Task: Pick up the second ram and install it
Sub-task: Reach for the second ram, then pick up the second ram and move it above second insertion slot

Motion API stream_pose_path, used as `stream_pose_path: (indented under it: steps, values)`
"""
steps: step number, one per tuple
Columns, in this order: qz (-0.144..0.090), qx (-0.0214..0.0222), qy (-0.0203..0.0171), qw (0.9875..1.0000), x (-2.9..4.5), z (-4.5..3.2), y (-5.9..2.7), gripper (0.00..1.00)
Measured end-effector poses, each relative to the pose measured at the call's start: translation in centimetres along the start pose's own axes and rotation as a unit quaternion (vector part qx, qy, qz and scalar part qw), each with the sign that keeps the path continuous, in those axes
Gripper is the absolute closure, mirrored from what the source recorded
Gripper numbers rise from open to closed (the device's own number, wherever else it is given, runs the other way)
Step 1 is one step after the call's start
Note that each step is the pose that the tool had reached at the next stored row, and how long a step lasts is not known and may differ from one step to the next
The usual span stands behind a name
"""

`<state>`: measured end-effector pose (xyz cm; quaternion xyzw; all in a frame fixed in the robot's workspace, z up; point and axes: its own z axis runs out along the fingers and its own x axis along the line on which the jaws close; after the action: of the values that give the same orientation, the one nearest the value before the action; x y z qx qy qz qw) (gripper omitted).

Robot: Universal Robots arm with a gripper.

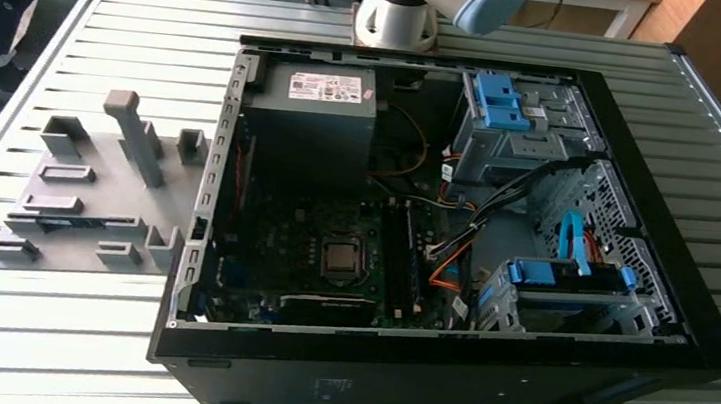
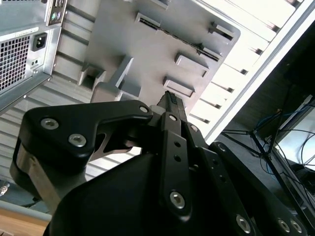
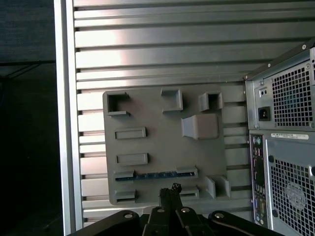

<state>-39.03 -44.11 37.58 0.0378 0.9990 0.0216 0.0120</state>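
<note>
Pincer [image 3: 170,189] hangs clenched and empty over the second ram [image 3: 157,175] in its grey fixture [image 3: 157,142].

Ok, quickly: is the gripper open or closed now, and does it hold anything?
Gripper: closed, holding nothing; the second ram lies in the grey fixture.

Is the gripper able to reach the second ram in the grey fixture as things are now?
Probably yes. The gripper hangs above the grey fixture, and the second ram stands in it with nothing over it.
</note>
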Motion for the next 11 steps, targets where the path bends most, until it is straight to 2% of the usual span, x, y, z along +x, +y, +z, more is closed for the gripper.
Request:
stream_pose_path:
  steps: [11]
  values:
    - [0.0, 0.0, 0.0, 1.0, 0.06, 0.0, 0.0, 0.89]
